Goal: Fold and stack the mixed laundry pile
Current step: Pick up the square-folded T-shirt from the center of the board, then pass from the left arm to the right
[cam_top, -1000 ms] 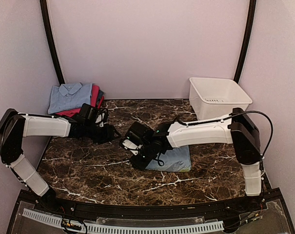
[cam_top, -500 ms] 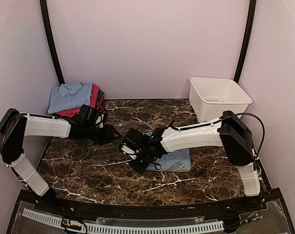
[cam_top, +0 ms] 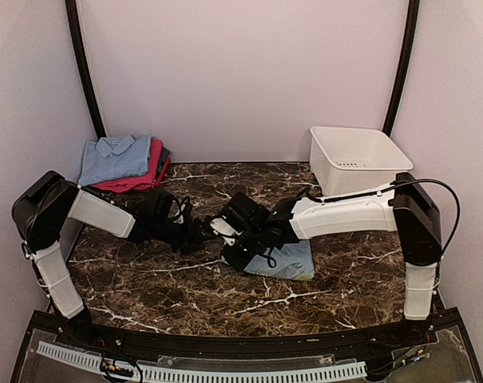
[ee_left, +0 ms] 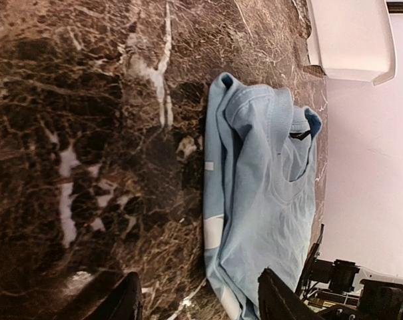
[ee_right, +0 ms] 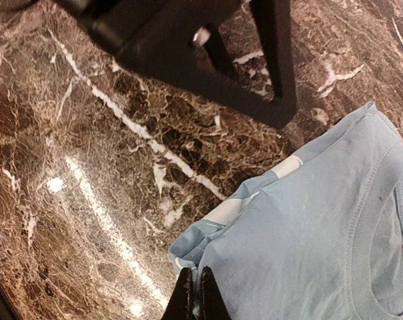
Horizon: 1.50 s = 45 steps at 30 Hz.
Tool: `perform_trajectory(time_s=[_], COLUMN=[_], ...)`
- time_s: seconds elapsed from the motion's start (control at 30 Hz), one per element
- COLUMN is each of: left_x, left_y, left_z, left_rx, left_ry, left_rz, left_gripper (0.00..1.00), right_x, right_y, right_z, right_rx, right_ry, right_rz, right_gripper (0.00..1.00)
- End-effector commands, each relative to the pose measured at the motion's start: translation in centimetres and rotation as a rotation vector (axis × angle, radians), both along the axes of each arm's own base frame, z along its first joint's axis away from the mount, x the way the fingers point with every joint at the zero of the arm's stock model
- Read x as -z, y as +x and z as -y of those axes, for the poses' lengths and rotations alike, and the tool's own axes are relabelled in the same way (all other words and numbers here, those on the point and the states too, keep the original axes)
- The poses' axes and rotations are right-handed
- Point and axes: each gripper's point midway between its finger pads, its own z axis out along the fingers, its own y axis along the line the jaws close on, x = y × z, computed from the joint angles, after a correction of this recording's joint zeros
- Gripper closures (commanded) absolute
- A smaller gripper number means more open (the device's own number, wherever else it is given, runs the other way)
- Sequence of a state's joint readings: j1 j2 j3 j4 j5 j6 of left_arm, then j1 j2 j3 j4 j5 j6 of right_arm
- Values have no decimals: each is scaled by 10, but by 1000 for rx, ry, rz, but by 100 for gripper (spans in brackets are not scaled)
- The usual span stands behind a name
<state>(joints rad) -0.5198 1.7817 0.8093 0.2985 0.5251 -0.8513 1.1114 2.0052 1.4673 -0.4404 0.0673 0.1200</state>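
— While the right gripper point(ee_right: 192, 293) looks clamped shut on a corner of the pale blue tee point(ee_right: 308, 220), mid-table toward the front edge, what's the pinch for?
— To lift or drag it, I'd guess; the folded stack point(cam_top: 117, 158) sits at the far left corner.
— And the left gripper point(ee_left: 201, 303)?
— Jaws apart, holding nothing; low over the table point(cam_top: 145, 279) just beside the tee, likely to take its other side.

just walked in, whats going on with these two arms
Laundry folding. The right pincer is shut at the corner of a folded pale blue tee in the middle; whether it pinches cloth is unclear. The left pincer hovers open beside it. A stack of folded clothes sits at the far left; the white tub stands far right.
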Motion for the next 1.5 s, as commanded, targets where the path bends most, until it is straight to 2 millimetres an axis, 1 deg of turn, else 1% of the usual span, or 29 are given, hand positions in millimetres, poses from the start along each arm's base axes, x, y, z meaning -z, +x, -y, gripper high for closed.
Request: perform_trajectory(time_s=[0.0, 0.1, 0.17, 0.2, 0.23, 0.27, 0.37, 0.5, 0.6, 0.7, 0.77, 0.9, 0.93, 0.97, 1.0, 1.03, 1.07, 1.1, 1.13, 1.17, 1.2, 1.23, 1.27, 1.3, 1.33, 1.37, 1.4, 1.43, 1.47], left_x=[-14, -16, -13, -8, -9, -4, 7, 14, 15, 20, 22, 20, 22, 19, 22, 18, 22, 17, 22, 22, 18, 16, 15, 9, 7, 0, -3, -12, -26], left_y=[-2, -4, -6, -9, -9, -11, -16, -19, -20, -19, -16, -9, -10, -6, -8, -4, -7, 1, -3, 0, 5, 5, 12, 15, 22, 27, 36, 43, 60], left_z=[22, 35, 42, 45, 47, 50, 53, 55, 59, 62, 63, 65, 64, 66, 64, 66, 61, 62, 54, 50, 46, 42, 36, 33, 25, 22, 13, 10, 4], left_rx=[1, 2, 1, 2, -8, -8, -35, -61, -70, -90, -103, -106, -99, -95, -84, -81, -70, -75, -58, -63, -44, -10, -16, 15, 3, 25, 10, 33, 12], left_ry=[-127, -165, -183, -184, -201, -203, -196, -175, -181, -187, -189, -171, -150, -144, -117, -109, -64, -45, 20, 73, 113, 173, 215, 266, 308, 345, 378, 408, 426], left_rz=[-10, -29, -51, -67, -78, -94, -143, -165, -170, -197, -203, -184, -185, -176, -178, -163, -168, -139, -141, -142, -94, -83, -60, -39, -20, 2, 21, 49, 90], left_gripper=[41, 40, 38, 38, 37, 36, 31, 25, 24, 26, 31, 51, 62, 68, 79, 84, 93, 99, 99, 100, 100, 100, 100, 100, 100, 100, 100, 100, 100], right_x=[-28, -29, -31, -33, -35, -37, -45, -55, -58, -63, -67, -68, -67, -66, -66, -67, -69, -73, -77, -82, -87, -91, -95, -100, -104, -108, -112, -122, -124], right_y=[6, 6, 7, 8, 8, 8, 10, 12, 13, 14, 14, 14, 13, 13, 12, 11, 11, 11, 11, 11, 11, 12, 10, 10, 11, 11, 11, 9, 8], right_z=[-11, -11, -12, -13, -14, -15, -19, -26, -30, -35, -38, -40, -39, -38, -37, -36, -33, -30, -26, -21, -15, -8, -2, 6, 15, 23, 32, 40, 48], right_rx=[-14, -16, -15, -14, -17, -19, -18, -26, -29, -28, -29, -21, -19, -11, -3, 5, 13, 23, 33, 43, 60, 76, 81, 101, 123, 140, 155, 166, 176], right_ry=[128, 131, 136, 144, 149, 155, 169, 194, 205, 217, 226, 237, 235, 235, 238, 242, 246, 255, 264, 274, 284, 292, 308, 317, 326, 333, 343, 364, 370], right_rz=[28, 28, 32, 35, 33, 34, 42, 52, 53, 58, 60, 56, 51, 46, 40, 35, 31, 29, 29, 28, 24, 21, 2, -1, -1, 0, 1, 6, 5], right_gripper=[100, 100, 100, 100, 100, 100, 100, 100, 100, 100, 100, 100, 100, 100, 100, 97, 93, 89, 84, 80, 73, 64, 53, 45, 39, 34, 29, 21, 15])
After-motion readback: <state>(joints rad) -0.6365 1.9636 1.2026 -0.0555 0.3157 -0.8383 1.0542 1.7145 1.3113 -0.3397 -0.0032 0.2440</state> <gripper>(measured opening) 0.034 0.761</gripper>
